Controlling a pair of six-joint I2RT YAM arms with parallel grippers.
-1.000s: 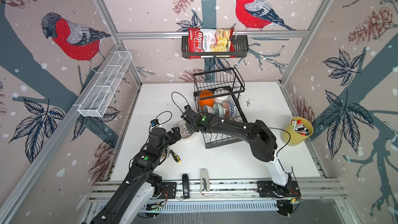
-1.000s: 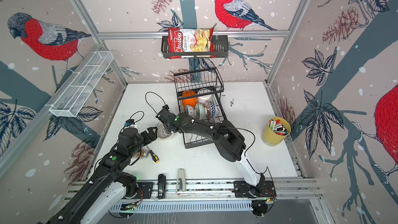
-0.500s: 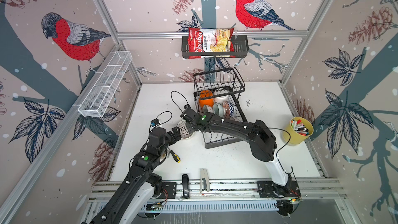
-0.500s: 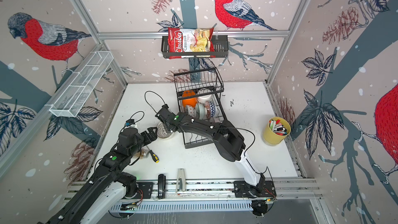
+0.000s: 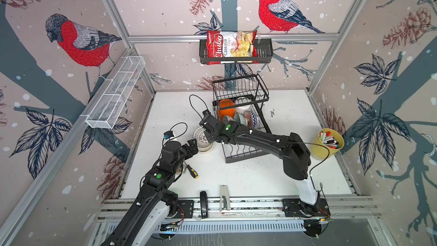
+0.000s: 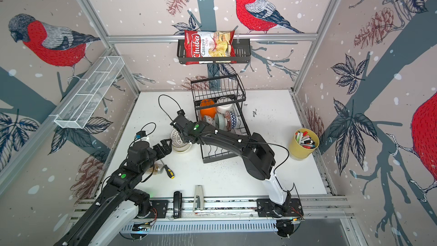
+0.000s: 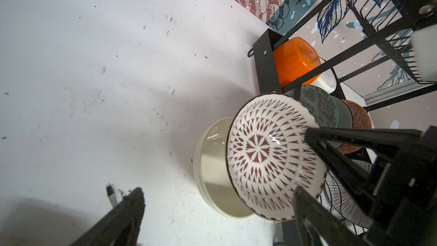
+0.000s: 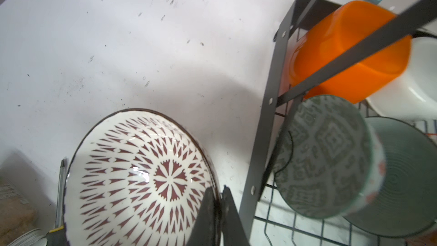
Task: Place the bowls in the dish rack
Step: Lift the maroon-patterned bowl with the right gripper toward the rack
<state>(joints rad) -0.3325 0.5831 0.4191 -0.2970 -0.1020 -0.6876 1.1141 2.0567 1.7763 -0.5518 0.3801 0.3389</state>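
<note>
My right gripper [image 8: 221,199] is shut on the rim of a white bowl with a mauve pattern [image 8: 142,176], seen in both top views [image 5: 201,136] [image 6: 177,137]. The bowl is tilted over a plain cream bowl [image 5: 205,149] [image 7: 212,169] on the table, just left of the black dish rack [image 5: 246,155] [image 6: 220,155]. Whether the two bowls touch I cannot tell. In the rack lie an orange bowl [image 5: 225,112] [image 8: 350,50], a white one [image 5: 242,108], a pale green one [image 8: 326,157] and a blue zigzag one [image 5: 251,117]. My left gripper [image 5: 192,146] [image 7: 217,202] is open, close beside the cream bowl.
A yellow cup of markers [image 5: 327,143] stands right of the rack. A screwdriver [image 5: 192,171] and a small jar [image 6: 157,169] lie by my left arm. A stapler [image 5: 223,197] and a black tool [image 5: 203,203] sit at the front edge. A wall basket with chips [image 5: 236,50] hangs behind.
</note>
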